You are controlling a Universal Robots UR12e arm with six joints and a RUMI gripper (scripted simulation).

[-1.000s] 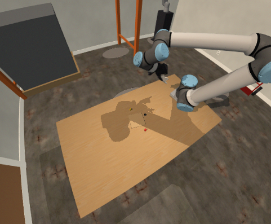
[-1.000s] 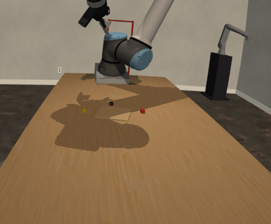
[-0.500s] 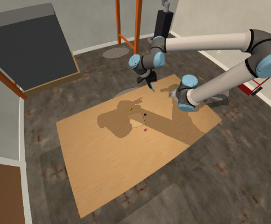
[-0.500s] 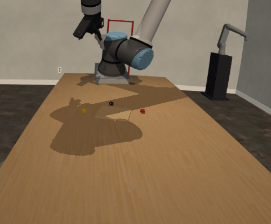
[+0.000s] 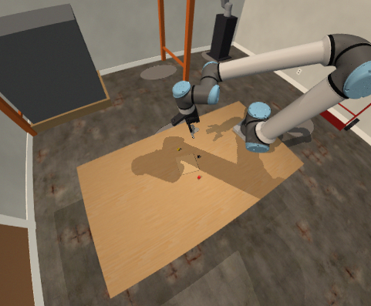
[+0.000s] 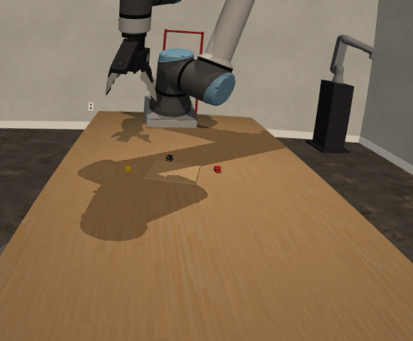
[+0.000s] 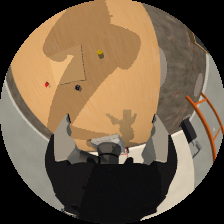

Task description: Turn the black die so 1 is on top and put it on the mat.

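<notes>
The small black die (image 5: 199,156) (image 6: 169,158) (image 7: 78,87) lies on the table just outside the mat, on the robot-base side. Its top number is too small to read. The mat (image 5: 189,166) (image 6: 180,175) (image 7: 71,68) is a wood-coloured square with a thin dark outline, partly in shadow. The red die (image 5: 199,177) (image 6: 217,169) (image 7: 47,84) and the yellow die (image 5: 179,149) (image 6: 128,168) (image 7: 100,52) lie off the mat on opposite sides; their numbers are unreadable. My gripper (image 6: 131,95) (image 7: 111,114) is open and empty, high above the table, nearer the robot base than the dice.
The wooden table (image 5: 146,218) (image 6: 236,252) carries the robot base (image 5: 256,129) (image 6: 172,116) at its far end in the exterior view. The arm's shadow covers the black and yellow dice. An orange frame (image 5: 189,29) and a black pedestal (image 5: 224,37) (image 6: 333,116) stand off the table.
</notes>
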